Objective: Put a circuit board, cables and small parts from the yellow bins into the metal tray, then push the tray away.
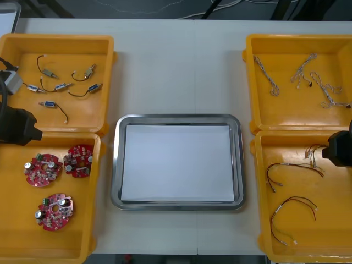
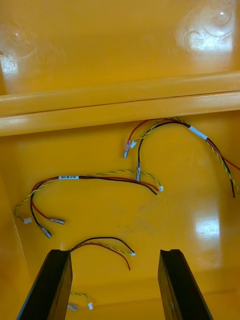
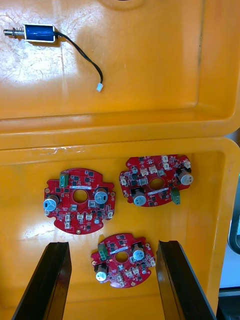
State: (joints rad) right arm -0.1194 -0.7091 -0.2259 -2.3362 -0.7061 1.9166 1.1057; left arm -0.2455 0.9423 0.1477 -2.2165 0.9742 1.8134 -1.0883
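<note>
**Both claws poised, nothing picked yet**

Black fingers of the left gripper [image 3: 112, 245] stand wide apart and hold nothing. One round red circuit board [image 3: 122, 260] lies between them, in the yellow bin [image 1: 93, 220] at the lower left of the front view. Over at the frame's right edge, the right gripper [image 2: 115, 252] is likewise spread and bare above the red and yellow cables [image 2: 102, 246] in the lower-right bin [image 1: 258, 220]. At centre frame, between the bins, sits the metal tray [image 1: 116, 165], white inside (nothing in it that I can see). To my eye the board pick comes first. I'd lower straight down, straddle the board's rim rather than its tall components, and close gently so it doesn't skate on the slick bin floor.
</note>
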